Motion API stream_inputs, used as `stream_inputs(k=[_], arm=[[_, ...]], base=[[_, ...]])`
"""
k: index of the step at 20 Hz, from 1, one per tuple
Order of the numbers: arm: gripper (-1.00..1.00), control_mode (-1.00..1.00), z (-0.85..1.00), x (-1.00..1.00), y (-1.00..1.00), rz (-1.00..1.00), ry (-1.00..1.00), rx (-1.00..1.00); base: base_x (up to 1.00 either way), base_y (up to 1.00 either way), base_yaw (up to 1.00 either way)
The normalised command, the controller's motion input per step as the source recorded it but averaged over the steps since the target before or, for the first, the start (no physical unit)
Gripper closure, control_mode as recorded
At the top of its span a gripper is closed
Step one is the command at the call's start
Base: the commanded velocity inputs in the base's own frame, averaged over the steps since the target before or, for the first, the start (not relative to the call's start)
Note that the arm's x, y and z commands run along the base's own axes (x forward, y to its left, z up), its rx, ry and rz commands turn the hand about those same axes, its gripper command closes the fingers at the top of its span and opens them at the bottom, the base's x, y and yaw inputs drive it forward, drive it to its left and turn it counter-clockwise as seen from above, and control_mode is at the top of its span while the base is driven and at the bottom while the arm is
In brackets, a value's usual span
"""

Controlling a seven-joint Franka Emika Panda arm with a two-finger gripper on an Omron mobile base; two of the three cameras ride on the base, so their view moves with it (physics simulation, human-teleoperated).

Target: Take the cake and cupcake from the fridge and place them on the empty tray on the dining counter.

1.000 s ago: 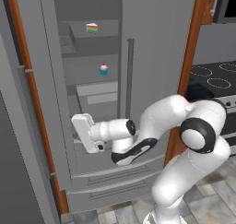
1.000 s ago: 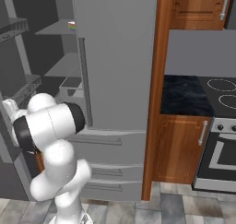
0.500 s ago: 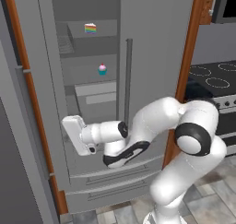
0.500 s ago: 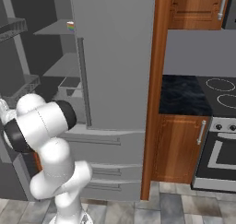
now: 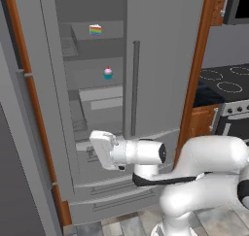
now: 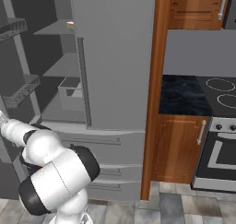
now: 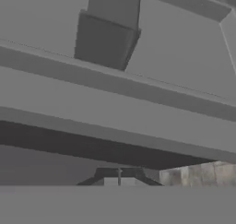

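Note:
The grey fridge (image 5: pixel 165 60) (image 6: pixel 115 57) stands with its left door swung open. On an upper shelf inside sits the cake (image 5: pixel 95 29), a rainbow-sided slice whose edge peeks past the right door (image 6: pixel 70 26). One shelf lower stands the cupcake (image 5: pixel 108 73), pink-topped in a teal wrapper. My gripper (image 5: pixel 97 147) hangs well below both, in front of the fridge's lowest inner compartment and pointing left into the opening. In the hand view its dark tips (image 7: pixel 119 178) stand together, shut, with nothing between them. The tray and the dining counter are out of view.
The open left door (image 5: pixel 44 133) with its wire shelves (image 6: pixel 23 91) flanks the opening. The fridge's lower drawers (image 5: pixel 116 196) lie under my hand. To the right are a wooden cabinet (image 6: pixel 179 144), a black marbled counter (image 6: pixel 182 94) and a stove (image 5: pixel 226 82).
My hand swung left, then came back right and a little lower, and the elbow dropped. The cake, the cupcake and the fridge doors stayed put.

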Motion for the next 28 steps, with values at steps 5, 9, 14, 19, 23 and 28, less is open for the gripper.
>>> stream_inputs(k=[5, 9, 14, 19, 23, 28], arm=[[1.0, -1.0, 0.98, 0.17, -0.99, -0.18, 0.02, 0.18], [1.0, -1.0, 0.8, 0.27, -0.99, -0.17, 0.27, 0.23], [1.0, -1.0, 1.0, 0.1, -0.74, -0.1, 0.37, 0.2], [1.0, -1.0, 0.96, 0.32, -0.51, -0.01, 0.49, 0.12], [1.0, -1.0, 1.0, 0.02, -0.92, -0.15, 0.65, 0.01], [1.0, -1.0, 0.71, -0.05, -0.96, -0.29, 0.59, -0.13]], base=[[0.0, 0.0, 0.0], [0.0, 0.0, 0.0], [0.0, 0.0, 0.0], [0.0, 0.0, 0.0], [0.0, 0.0, 0.0], [0.0, 0.0, 0.0]])
